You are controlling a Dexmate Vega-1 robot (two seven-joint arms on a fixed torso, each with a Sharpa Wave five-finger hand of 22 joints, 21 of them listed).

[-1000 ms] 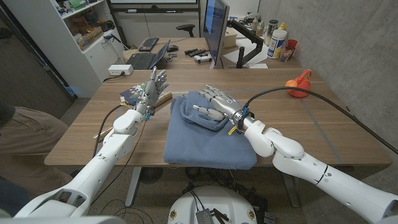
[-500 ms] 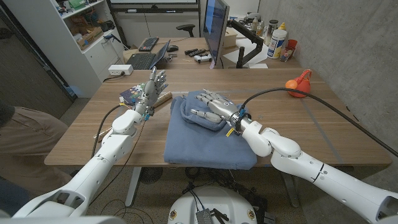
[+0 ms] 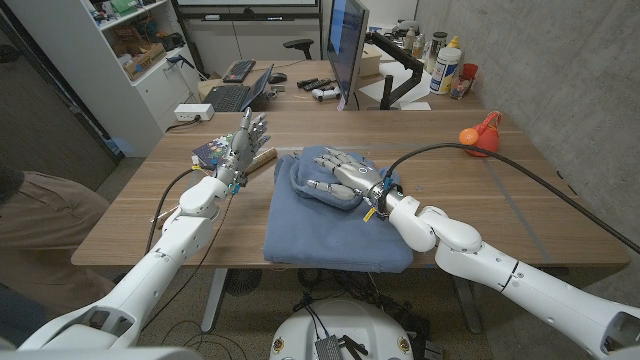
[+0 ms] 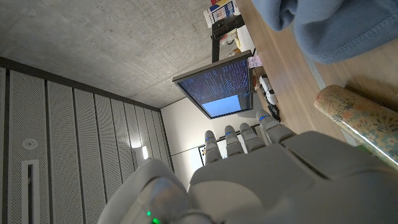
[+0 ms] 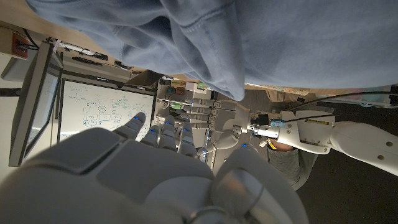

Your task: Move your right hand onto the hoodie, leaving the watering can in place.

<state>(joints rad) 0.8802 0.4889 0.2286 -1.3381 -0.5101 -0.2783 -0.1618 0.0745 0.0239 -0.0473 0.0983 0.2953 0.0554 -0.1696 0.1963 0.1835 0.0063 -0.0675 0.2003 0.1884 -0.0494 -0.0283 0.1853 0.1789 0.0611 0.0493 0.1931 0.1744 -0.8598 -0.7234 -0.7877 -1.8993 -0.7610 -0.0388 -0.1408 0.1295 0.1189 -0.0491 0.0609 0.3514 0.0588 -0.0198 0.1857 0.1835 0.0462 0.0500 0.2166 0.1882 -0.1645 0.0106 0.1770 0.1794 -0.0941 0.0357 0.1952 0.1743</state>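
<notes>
Right hand, fingers spread, rests on blue hoodie mid-table. Left hand upright, fingers apart, empty. Orange watering can near table's far right edge.

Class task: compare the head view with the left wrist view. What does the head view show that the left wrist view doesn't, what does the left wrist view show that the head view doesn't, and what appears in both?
Head view alone: the orange watering can at the table's far right, and the right hand over the hoodie. Left wrist view alone: the slatted ceiling. Both: the hoodie, the left hand with fingers apart, the lit monitor, the floral-patterned roll beside the hoodie, and the wooden table.
</notes>
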